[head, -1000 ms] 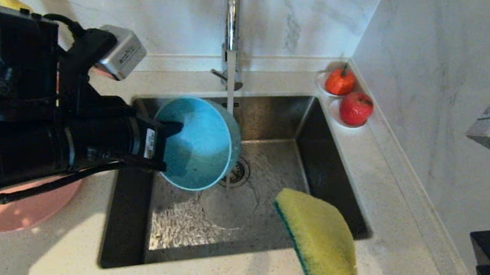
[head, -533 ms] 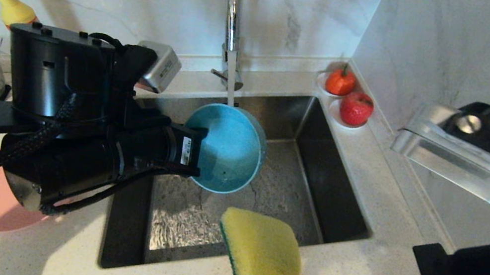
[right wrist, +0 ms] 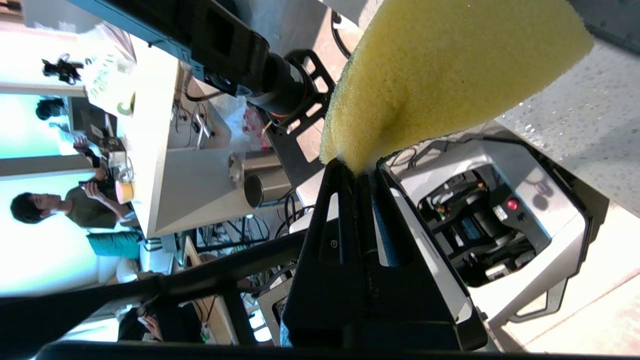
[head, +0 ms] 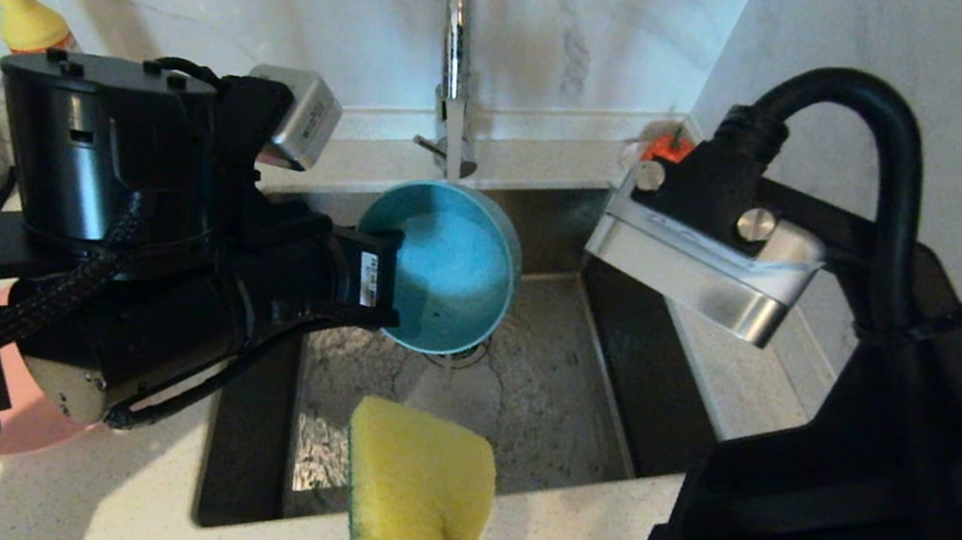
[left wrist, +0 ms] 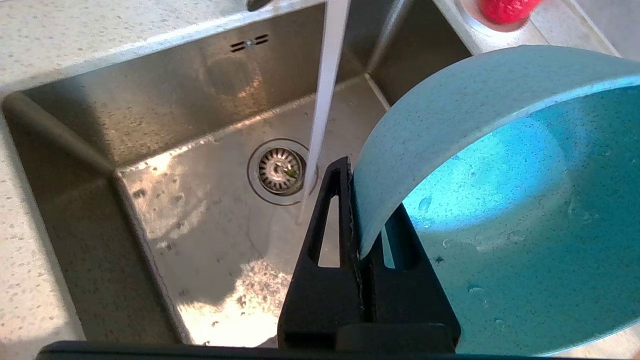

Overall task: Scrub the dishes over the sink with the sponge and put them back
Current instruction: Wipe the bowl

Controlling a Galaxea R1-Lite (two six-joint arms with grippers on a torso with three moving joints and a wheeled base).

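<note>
While water (left wrist: 320, 125) runs, red fruit (left wrist: 505, 7) flanks sink (left wrist: 165, 130)

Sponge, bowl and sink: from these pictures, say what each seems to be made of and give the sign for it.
Sponge: soft yellow foam, porous, dented where pinched; green scouring layer along one edge.
Bowl: probably matte speckled plastic or composite, teal, no glare.
Sink: brushed steel, grey with dull reflections.

Head camera high, looking down on the sink (head: 537, 399), left wrist camera close above the sink (left wrist: 150, 150) facing its drain, shared with head view, right wrist camera facing away from the sink
</note>
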